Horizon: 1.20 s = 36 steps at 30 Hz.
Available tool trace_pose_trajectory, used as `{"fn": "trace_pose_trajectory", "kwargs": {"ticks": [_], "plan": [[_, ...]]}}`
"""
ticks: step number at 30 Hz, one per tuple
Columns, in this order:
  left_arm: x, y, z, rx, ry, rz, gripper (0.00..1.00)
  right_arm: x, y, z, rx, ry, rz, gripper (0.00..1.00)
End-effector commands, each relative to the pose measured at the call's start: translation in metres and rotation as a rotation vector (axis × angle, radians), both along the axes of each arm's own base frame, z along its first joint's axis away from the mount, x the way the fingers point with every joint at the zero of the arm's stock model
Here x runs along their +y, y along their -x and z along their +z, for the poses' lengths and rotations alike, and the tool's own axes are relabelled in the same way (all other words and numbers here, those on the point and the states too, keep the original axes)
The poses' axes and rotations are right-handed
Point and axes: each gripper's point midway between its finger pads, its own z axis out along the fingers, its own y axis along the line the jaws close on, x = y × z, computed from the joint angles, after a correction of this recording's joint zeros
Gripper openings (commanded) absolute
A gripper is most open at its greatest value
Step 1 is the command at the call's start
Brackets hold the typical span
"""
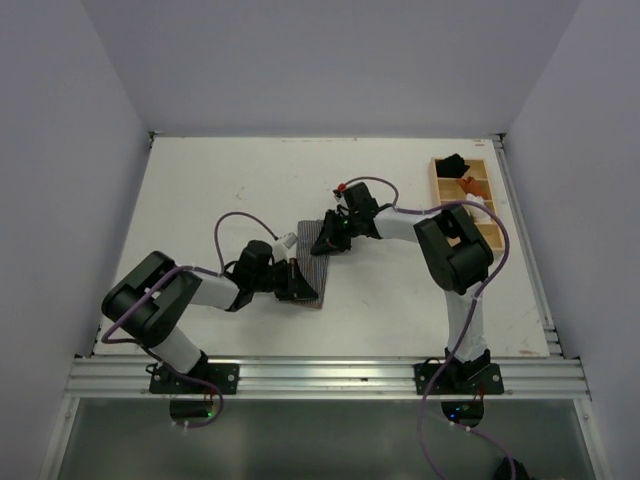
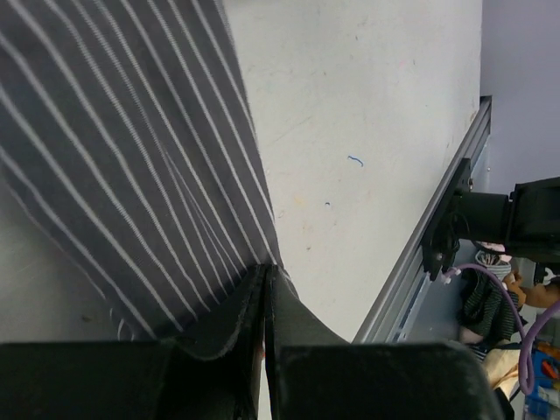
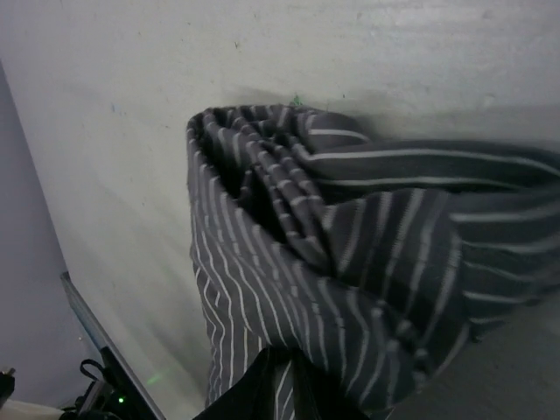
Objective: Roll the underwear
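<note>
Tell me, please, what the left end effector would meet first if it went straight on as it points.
The striped underwear it pinches lies directly ahead of the left end effector; past that cloth, probably the white table.

Dark grey underwear (image 1: 318,262), thin white stripes

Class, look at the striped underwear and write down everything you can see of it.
The underwear is soft, thin cloth, dark grey with fine white stripes. It lies on the white table, partly flat, with its far end gathered into loose folds. The left fingers are shut on its near edge, where the cloth looks taut; the right fingers appear to pinch the bunched far end.
</note>
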Motion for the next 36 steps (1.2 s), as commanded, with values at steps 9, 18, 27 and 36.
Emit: {"fn": "trace_pose_trajectory", "kwargs": {"ticks": [9,18,27,36], "plan": [[0.001,0.033,-0.042,0.025,-0.07,-0.044,0.06,-0.011,-0.008,-0.023,-0.019,-0.069,0.062,0.21],[-0.008,0.014,0.002,-0.075,-0.041,-0.043,0.09,0.01,-0.027,0.056,-0.119,-0.196,0.123,0.23],[-0.006,0.014,0.02,-0.108,-0.028,-0.041,0.08,0.038,-0.038,0.038,-0.076,-0.287,0.098,0.24],[0.007,0.013,0.034,-0.124,-0.013,-0.027,0.08,0.044,-0.052,0.012,-0.057,-0.286,0.088,0.24]]}}
